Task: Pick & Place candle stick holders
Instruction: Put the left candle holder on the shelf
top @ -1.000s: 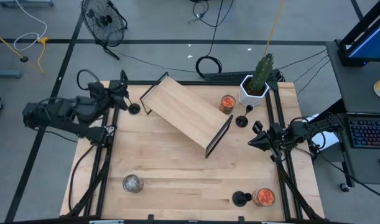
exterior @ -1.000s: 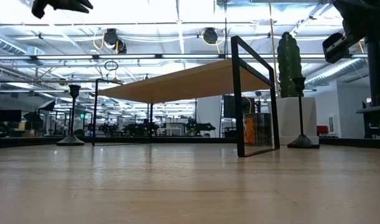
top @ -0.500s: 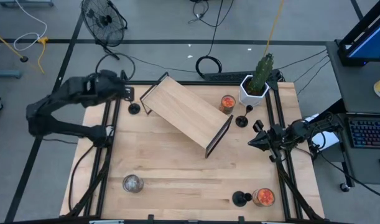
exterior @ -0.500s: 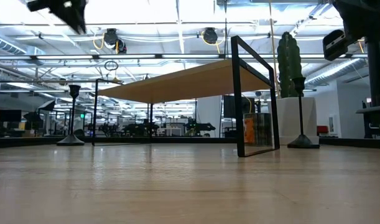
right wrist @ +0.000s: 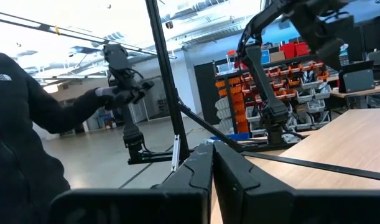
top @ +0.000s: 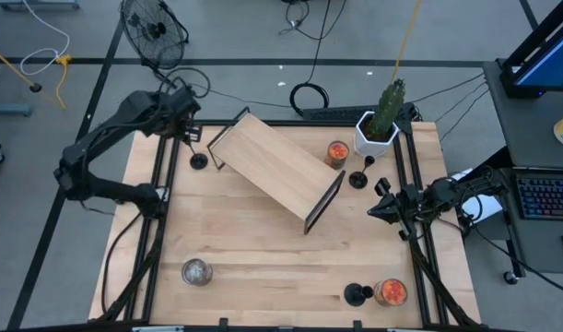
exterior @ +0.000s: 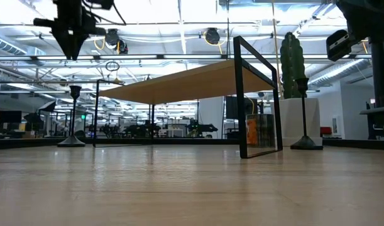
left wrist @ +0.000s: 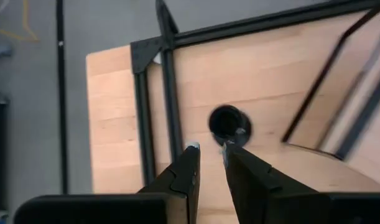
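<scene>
Left gripper [top: 191, 132], fingers slightly apart, above candle holder [top: 199, 161] at table's [top: 244, 240] 10 o'clock corner; second holder [top: 358, 179] at 2 o'clock beside cactus pot [top: 375, 135]; third holder [top: 357, 294] at 5 o'clock; right gripper [top: 374, 210], fingers together, at 3 o'clock.

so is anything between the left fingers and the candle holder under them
Nothing visible. The left gripper hangs above the candle stick holder at the table's far left corner, its fingers slightly apart. The shelf's black frame stands beside it, not in the way.
</scene>
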